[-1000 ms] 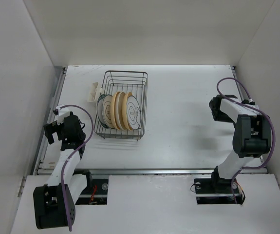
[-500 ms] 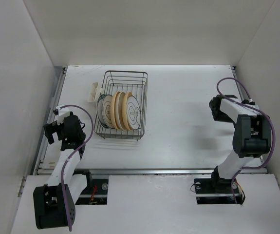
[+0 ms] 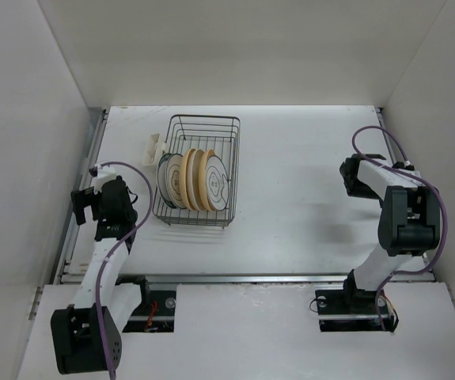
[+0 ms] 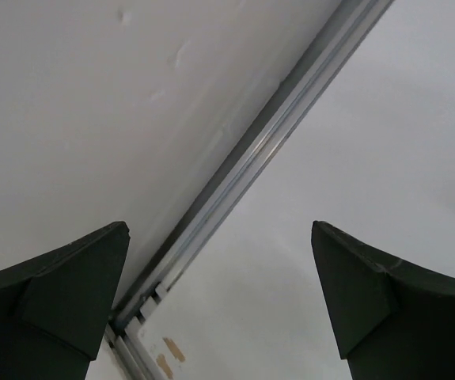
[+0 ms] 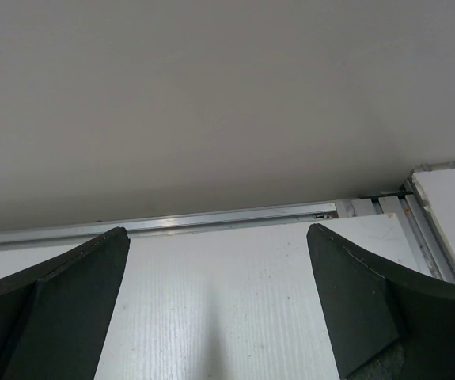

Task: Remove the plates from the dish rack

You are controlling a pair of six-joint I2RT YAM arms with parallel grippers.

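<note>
Only the L pincer (image 3: 82,207) has moved, swinging a bit farther from the near edge, fingers wide apart, empty. R pincer (image 3: 349,179) unmoved, also apart. Plates (image 3: 191,180) stand in the dish rack (image 3: 203,125), counter (image 3: 298,158) far-left; unloading not begun.

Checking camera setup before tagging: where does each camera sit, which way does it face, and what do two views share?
Top external: above, behind the bases, looking down on table, dish rack, plates; left arm, right arm show.
Left wrist: on that arm, facing wall and rail; left end effector open.
Right wrist: facing another wall, rail, table; right end effector open.
Shared: both wrist views show a table-edge rail.
</note>
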